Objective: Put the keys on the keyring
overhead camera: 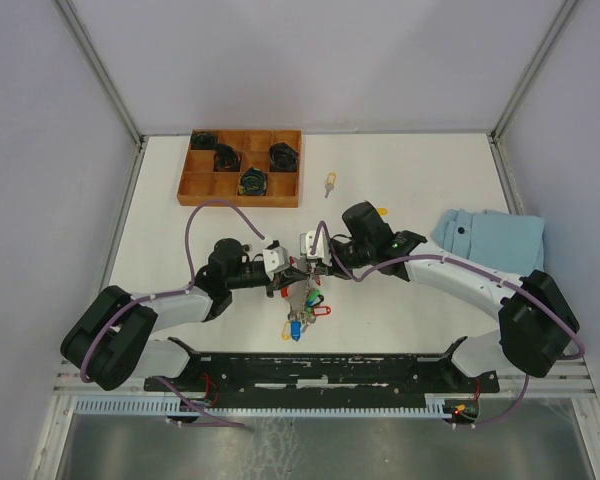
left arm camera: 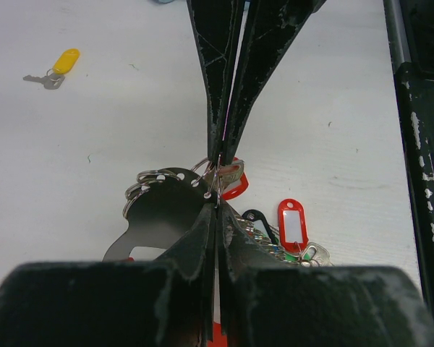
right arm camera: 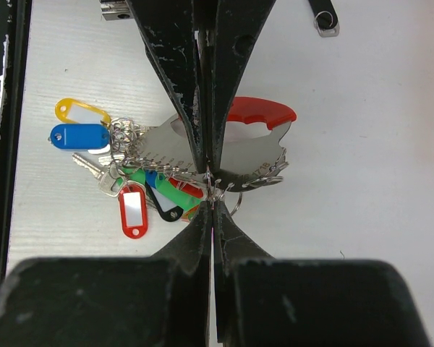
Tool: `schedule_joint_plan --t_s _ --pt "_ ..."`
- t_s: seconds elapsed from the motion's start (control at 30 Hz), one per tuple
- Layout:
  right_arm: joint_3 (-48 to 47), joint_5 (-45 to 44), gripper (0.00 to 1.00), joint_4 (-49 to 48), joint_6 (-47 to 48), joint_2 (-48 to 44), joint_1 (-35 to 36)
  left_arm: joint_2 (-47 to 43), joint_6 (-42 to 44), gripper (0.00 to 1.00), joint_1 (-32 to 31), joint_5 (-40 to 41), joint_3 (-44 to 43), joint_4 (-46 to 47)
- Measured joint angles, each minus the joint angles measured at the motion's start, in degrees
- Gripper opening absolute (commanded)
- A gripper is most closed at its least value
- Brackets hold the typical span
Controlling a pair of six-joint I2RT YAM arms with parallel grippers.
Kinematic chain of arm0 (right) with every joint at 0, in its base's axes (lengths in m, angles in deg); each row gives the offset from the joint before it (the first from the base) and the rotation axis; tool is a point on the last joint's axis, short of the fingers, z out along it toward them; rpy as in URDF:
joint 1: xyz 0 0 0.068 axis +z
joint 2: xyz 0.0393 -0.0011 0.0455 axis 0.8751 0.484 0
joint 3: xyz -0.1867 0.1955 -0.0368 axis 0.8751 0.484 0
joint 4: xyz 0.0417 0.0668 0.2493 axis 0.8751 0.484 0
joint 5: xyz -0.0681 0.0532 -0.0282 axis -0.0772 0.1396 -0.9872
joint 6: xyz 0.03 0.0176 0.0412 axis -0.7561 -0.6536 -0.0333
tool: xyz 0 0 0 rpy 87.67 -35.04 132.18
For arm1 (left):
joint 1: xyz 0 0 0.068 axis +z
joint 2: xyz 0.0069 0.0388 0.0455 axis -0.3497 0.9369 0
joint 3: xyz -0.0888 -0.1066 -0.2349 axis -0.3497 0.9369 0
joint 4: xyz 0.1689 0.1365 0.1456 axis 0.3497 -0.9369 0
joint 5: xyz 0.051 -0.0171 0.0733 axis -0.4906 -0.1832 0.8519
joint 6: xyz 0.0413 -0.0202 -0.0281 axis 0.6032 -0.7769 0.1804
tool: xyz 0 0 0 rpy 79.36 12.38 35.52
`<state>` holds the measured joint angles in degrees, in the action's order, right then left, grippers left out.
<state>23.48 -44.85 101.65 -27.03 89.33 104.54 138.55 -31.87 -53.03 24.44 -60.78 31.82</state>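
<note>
Left tool [left arm camera: 215, 211] and right tool [right arm camera: 213, 210] both clenched tip to tip on the keyring [right arm camera: 166, 155] at mid desk. Bunch probably light, floppy, with slippery wire (best pinched at the ring). Yellow-tagged key [left arm camera: 56, 66] lay well apart.

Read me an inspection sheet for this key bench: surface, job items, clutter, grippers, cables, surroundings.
Surface: white table, no spills seen.
Job's things: keyring lies between the arms; one yellow-tagged key lies apart, near the tray.
Clutter: wooden tray holding black items; blue cloth at right.
Grippers: left gripper and right gripper both shut, tips meeting on a small ring of the keyring.
Cables: purple cables loop over both arms.
Surroundings: pale walls.
</note>
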Motion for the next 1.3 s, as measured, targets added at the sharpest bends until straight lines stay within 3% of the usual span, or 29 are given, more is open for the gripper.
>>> schedule_joint_plan --t_s 1.3 --pt "0.0 0.52 0.01 0.09 -1.18 0.26 -0.04 0.04 -0.07 0.03 0.02 0.0 0.02 0.28"
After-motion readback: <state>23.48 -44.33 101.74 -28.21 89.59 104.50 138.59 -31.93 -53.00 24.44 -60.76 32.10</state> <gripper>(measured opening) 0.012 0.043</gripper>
